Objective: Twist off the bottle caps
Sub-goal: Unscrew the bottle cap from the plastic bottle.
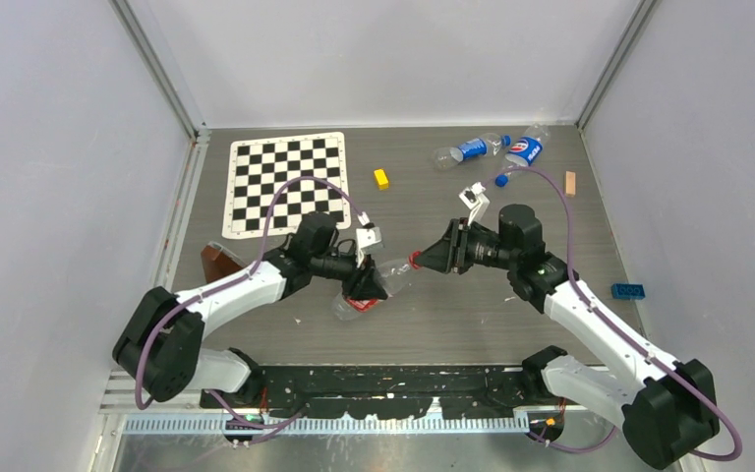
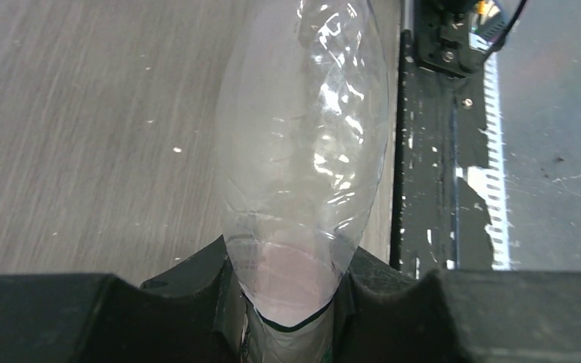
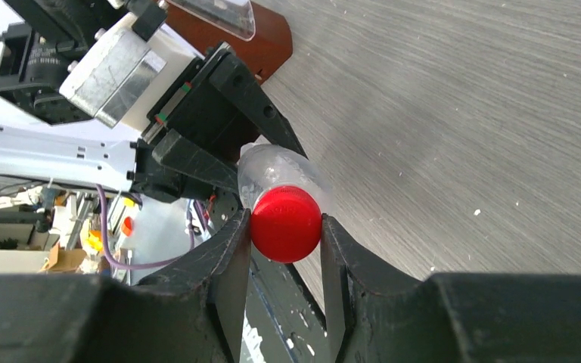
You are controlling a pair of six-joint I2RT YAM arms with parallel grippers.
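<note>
Red cap (image 3: 286, 223) sits pinched in the right hand (image 1: 433, 258); the left hand (image 1: 365, 285) clamps its clear bottle (image 2: 302, 151) at the desk's (image 1: 452, 329) middle, likely bracing it against the twist.

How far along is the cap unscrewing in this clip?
Done: none yet; both blue caps sit on the two blue-label bottles, so neither looks opened. In hand: the left gripper clamps the red-label bottle while the right gripper pinches its red cap, not yet off the neck. Left: removing that cap and the two blue ones.
</note>
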